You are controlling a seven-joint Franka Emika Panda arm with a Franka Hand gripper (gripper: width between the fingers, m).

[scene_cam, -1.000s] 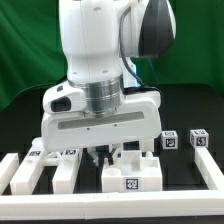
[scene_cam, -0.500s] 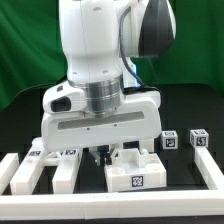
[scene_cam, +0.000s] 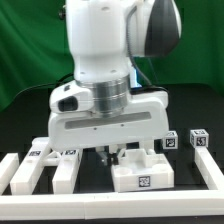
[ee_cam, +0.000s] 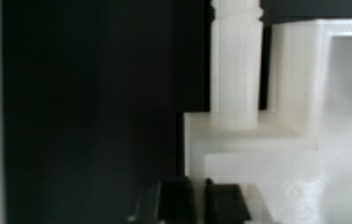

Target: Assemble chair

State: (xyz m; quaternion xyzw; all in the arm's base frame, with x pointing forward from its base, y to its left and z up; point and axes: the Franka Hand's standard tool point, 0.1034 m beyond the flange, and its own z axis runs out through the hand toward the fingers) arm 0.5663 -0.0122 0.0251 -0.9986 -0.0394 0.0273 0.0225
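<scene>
My gripper (scene_cam: 110,153) hangs under the big white arm, just above the table, at the near left of a chunky white chair part (scene_cam: 143,176) with a square tag on its front. In the wrist view the two dark fingers (ee_cam: 173,200) stand close together with the white part's thin wall between them, so the gripper (ee_cam: 198,186) holds it. They sit at the edge of the white part (ee_cam: 247,150), from which a slim white post (ee_cam: 237,60) rises. Two more tagged chair parts (scene_cam: 36,162) (scene_cam: 67,163) lie at the exterior view's left. Two small tagged cubes (scene_cam: 171,141) (scene_cam: 199,139) stand at its right.
Long white border rails frame the work area: one at the exterior view's left (scene_cam: 7,172), one at its right (scene_cam: 211,170), one along the front (scene_cam: 100,207). The table is black with a green backdrop behind. The arm's body hides the middle of the table.
The jaws have closed on the white part's thin wall. The arm has shifted toward the exterior view's right, and the tagged white part under it has slid slightly the same way.
</scene>
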